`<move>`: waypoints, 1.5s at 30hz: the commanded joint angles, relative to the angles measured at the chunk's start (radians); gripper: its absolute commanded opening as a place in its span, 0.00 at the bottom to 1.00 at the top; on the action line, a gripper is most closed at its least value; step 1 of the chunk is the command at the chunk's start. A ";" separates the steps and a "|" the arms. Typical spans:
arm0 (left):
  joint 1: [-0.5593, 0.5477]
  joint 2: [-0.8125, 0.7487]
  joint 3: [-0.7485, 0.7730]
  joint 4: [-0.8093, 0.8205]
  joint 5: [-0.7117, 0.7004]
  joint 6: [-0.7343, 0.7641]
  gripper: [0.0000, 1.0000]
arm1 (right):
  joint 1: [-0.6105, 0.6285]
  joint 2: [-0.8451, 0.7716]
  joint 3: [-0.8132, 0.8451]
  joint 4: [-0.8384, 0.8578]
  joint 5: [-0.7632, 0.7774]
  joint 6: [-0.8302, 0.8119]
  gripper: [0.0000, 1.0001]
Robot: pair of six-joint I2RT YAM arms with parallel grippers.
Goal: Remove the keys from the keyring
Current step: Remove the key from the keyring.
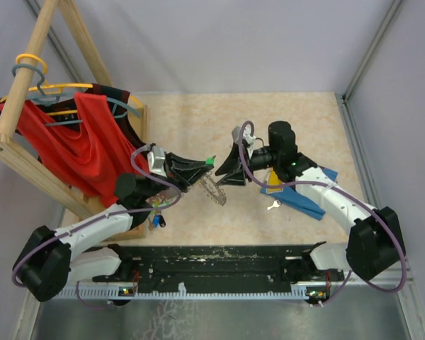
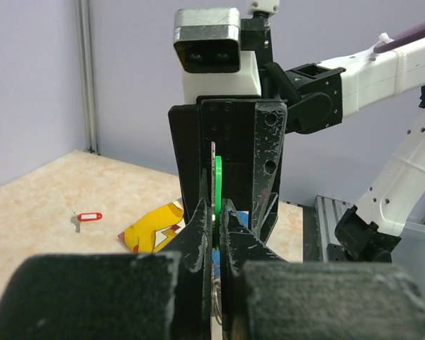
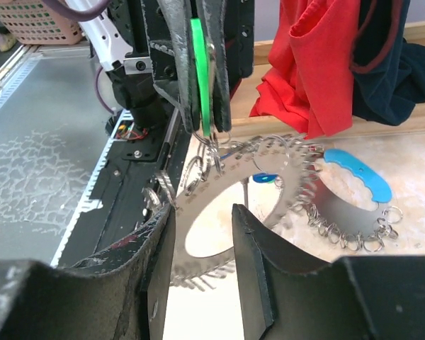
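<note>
Lilac walls [image 1: 234, 42], beige speckled tabletop [image 1: 198, 120], wooden clothes rack [image 1: 83, 35]

Beige speckled tabletop [image 1: 283, 120], frame centre, carried a wooden clothes rack [image 1: 27, 60] at left. Flat blue sheets [image 1: 301, 200] lay at right, with a small pale key [image 1: 273, 206] just beside them.

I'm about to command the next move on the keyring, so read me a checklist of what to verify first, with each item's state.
1. Left gripper shut on green tag: ok.
2. Keyring hanging from that tag: ok.
3. Right gripper open: ok.
4. Right fingers clear of the keyring: cannot tell; it sits between them.
5. Green tag off the keyring: not ok, a loop links them.
6. Red-tagged key lying apart on the table: ok.
</note>
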 commanded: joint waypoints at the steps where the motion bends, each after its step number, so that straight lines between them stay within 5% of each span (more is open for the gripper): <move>1: 0.005 -0.016 0.070 -0.072 0.037 -0.047 0.00 | 0.012 -0.042 0.045 0.014 -0.033 -0.019 0.38; 8: 0.004 0.005 0.109 -0.100 0.087 -0.071 0.00 | 0.012 -0.049 0.098 -0.056 -0.002 -0.045 0.37; 23: 0.002 0.017 0.128 -0.101 0.072 -0.125 0.00 | 0.012 -0.045 0.062 0.103 0.060 0.126 0.23; 39: 0.002 0.025 0.129 -0.105 0.049 -0.152 0.00 | 0.014 -0.040 0.060 0.103 0.054 0.115 0.23; 45: 0.000 0.039 0.135 -0.086 0.063 -0.179 0.00 | 0.014 -0.044 0.043 0.124 0.025 0.096 0.12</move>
